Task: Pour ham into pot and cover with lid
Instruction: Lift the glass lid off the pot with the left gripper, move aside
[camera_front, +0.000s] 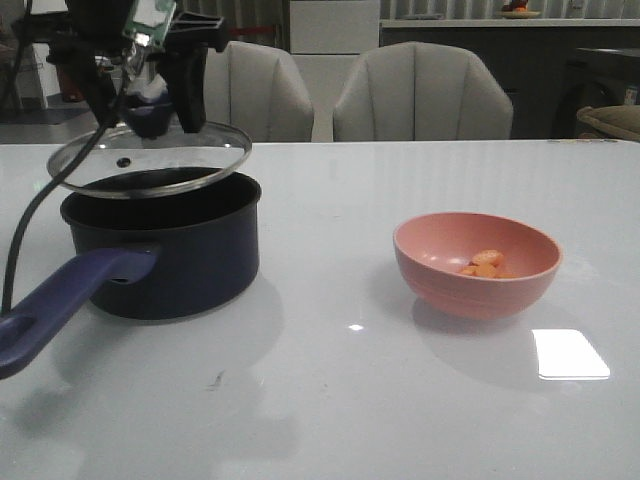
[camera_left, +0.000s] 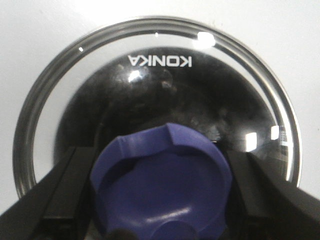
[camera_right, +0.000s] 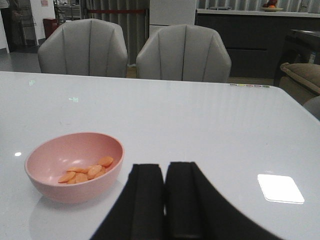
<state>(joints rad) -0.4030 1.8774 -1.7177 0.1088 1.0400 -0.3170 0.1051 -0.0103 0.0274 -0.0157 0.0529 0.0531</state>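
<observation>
White table (camera_front: 330, 400), two grey chairs (camera_front: 420, 95) behind. Left gripper (camera_front: 160, 85) clamps lid (camera_front: 150, 160) by its knob, raised over pot (camera_front: 165, 255). Ham (camera_front: 485, 264) in pink bowl (camera_front: 478, 265), at ten o'clock of right gripper (camera_right: 165, 200), nearer arm, fingers together, empty.

A white table (camera_front: 420, 180) spans the foreground; a bright rectangular reflection (camera_front: 570, 353) lies on its surface, near the right edge. Two grey upholstered chairs (camera_front: 420, 95) stand side by side behind the far edge of the table. A dark counter (camera_front: 500, 35) runs along the back wall and carries a plate (camera_front: 520, 12) holding something orange.
</observation>
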